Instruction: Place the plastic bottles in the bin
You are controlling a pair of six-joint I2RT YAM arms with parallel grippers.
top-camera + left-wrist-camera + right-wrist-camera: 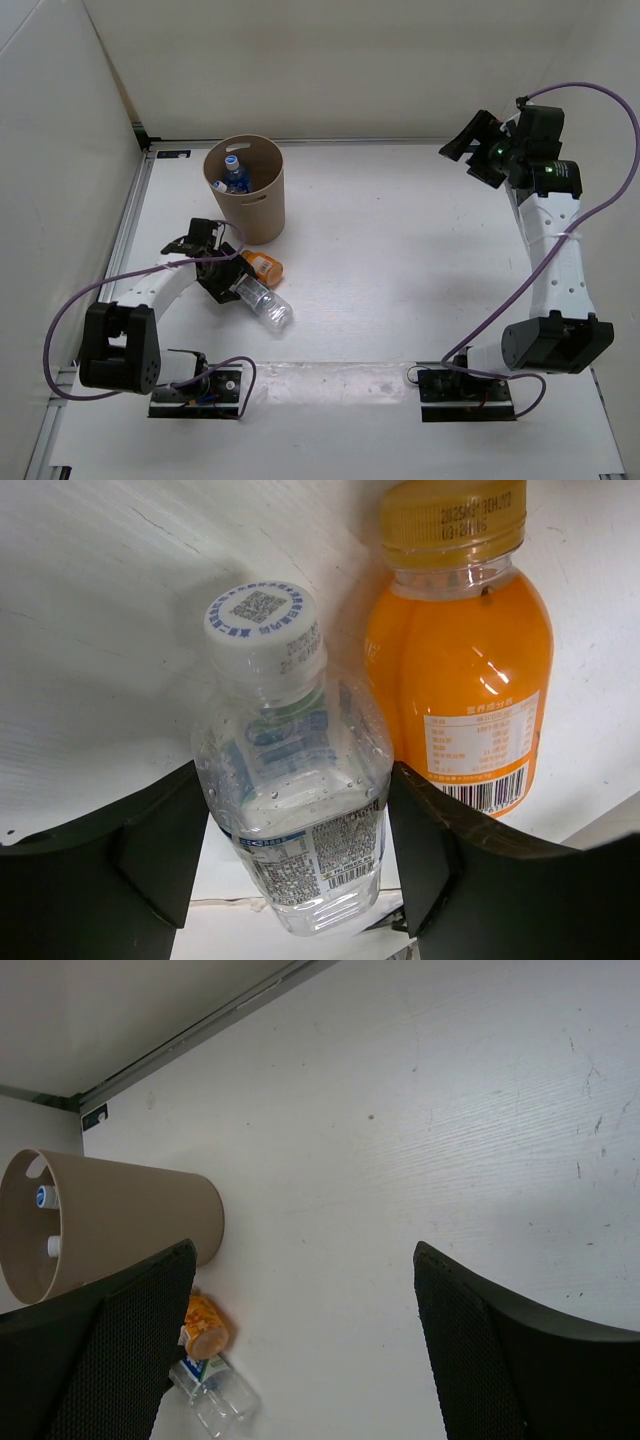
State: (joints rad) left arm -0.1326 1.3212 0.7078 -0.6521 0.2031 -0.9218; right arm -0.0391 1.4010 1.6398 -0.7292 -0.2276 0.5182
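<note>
Jaws of the left gripper (295,850) are pressed across the body of the clear bottle (290,780), laid lengthwise between them just beside the orange bottle (460,680) near the table's (400,250) left edge, the bin (245,200) set just beyond, while the right gripper (300,1260) is held spread, well apart.

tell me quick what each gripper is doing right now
left gripper: fingers closed on the clear bottle
right gripper: open, holding nothing
</note>
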